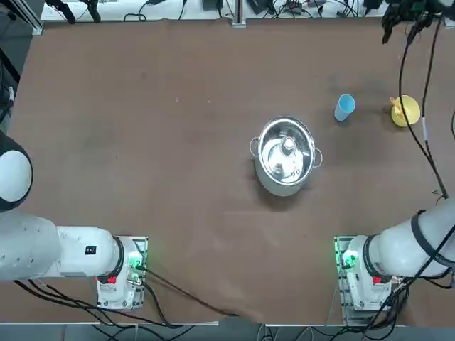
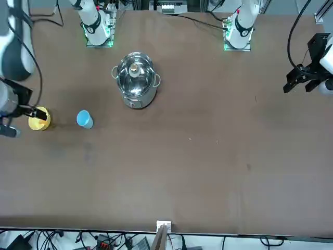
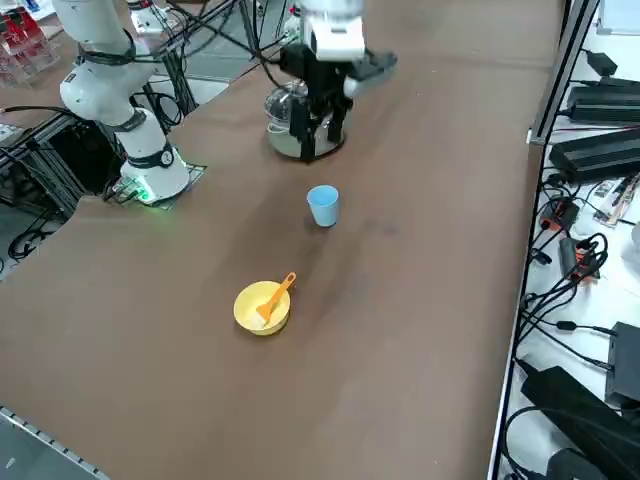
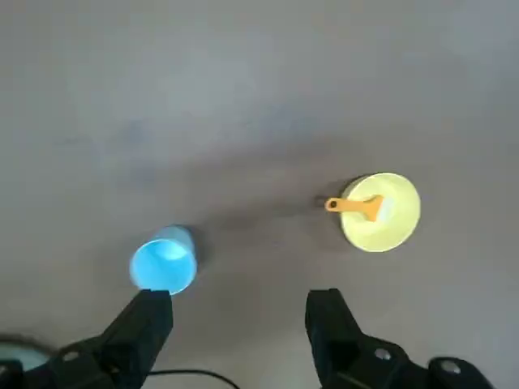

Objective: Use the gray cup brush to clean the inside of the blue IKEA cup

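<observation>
The blue IKEA cup [image 1: 345, 107] [image 3: 323, 205] stands upright on the brown table, mouth up. To its right, the gray cup brush [image 3: 280, 292] [image 4: 357, 206] lies in a small yellow bowl [image 3: 247, 312], its orange handle sticking out over the rim. My right gripper [image 3: 320, 140] [image 4: 239, 324] hangs open high above the table with nothing between its fingers. In the right wrist view the cup [image 4: 165, 261] and the bowl [image 4: 397, 227] both lie beyond the fingertips, apart from them.
A shiny steel pot [image 1: 286, 155] with two handles stands near the table's middle, left of the cup and nearer the arms' bases. Cables hang from the right arm above the bowl's side of the table. The table's far edge [image 1: 234, 21] runs behind the cup.
</observation>
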{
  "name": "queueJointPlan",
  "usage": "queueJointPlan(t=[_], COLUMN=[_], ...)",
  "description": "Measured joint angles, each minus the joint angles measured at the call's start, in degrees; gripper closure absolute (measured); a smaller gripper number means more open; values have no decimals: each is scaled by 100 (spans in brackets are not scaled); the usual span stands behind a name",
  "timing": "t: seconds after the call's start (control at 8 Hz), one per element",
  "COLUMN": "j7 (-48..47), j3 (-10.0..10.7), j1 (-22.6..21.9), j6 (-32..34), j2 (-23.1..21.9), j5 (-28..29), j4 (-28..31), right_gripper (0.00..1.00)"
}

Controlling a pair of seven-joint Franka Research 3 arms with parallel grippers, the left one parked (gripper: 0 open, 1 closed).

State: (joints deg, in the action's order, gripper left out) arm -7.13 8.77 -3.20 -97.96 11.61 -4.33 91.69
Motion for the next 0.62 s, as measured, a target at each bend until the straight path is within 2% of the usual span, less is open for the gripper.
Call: queueJointPlan(t=[0.25,0.62], j7=[33,35], j3=[-11,-69], j1=[-5,-20], j6=[327,1189], j2=[-254,-371], j5=[332,694], j4=[-213,-970], right_gripper=[0,0])
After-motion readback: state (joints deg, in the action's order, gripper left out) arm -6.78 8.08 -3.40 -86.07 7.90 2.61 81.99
